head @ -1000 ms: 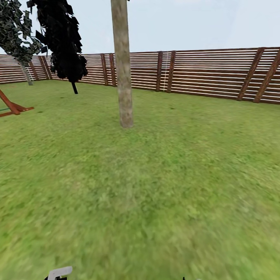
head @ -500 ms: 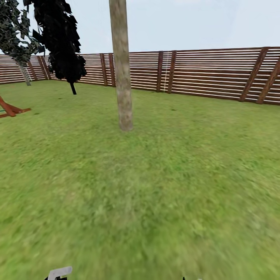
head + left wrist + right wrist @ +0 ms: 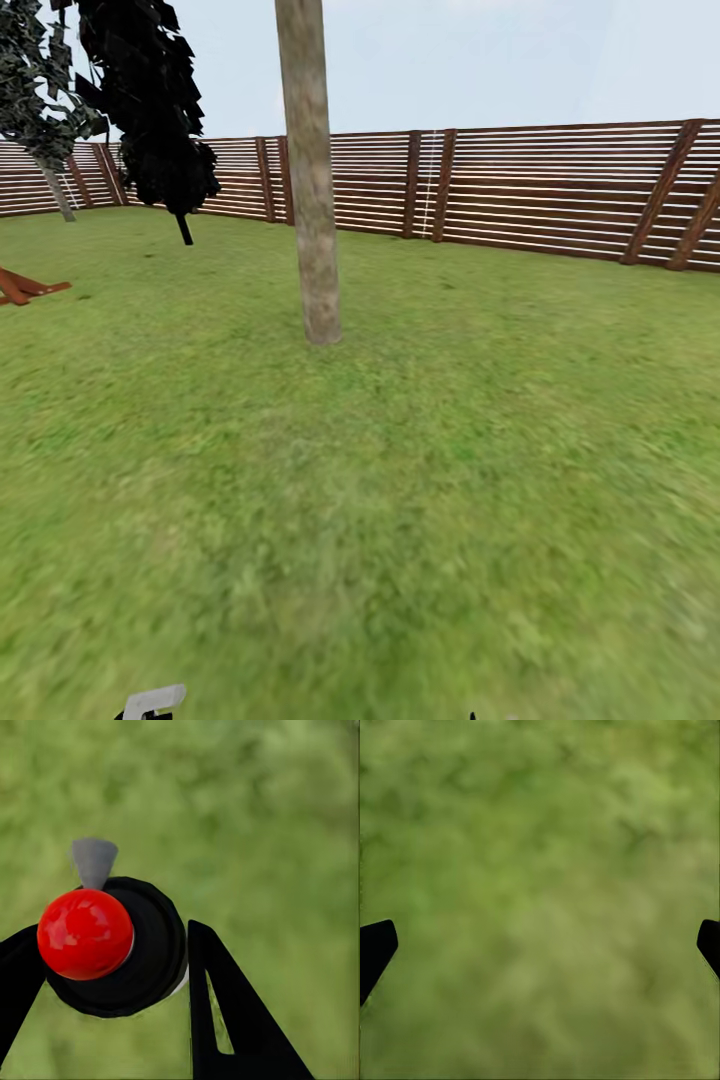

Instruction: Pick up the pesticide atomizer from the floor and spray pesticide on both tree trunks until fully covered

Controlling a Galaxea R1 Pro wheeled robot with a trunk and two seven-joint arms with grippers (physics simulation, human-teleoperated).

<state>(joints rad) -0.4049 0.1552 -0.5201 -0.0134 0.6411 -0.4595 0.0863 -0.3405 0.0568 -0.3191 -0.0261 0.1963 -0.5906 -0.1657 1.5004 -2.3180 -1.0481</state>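
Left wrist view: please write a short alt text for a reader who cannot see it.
The left gripper holds the pesticide atomizer between its black fingers, seen from above: a round dark top with a red dot and a grey nozzle. Behind it lies blurred green grass.

One thick tree trunk [image 3: 312,180], one atomizer [image 3: 112,945], one dark shrub [image 3: 150,100], one fence [image 3: 520,185].

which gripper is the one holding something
The left gripper: its fingers clamp the pesticide atomizer. The right gripper stands open over bare grass.
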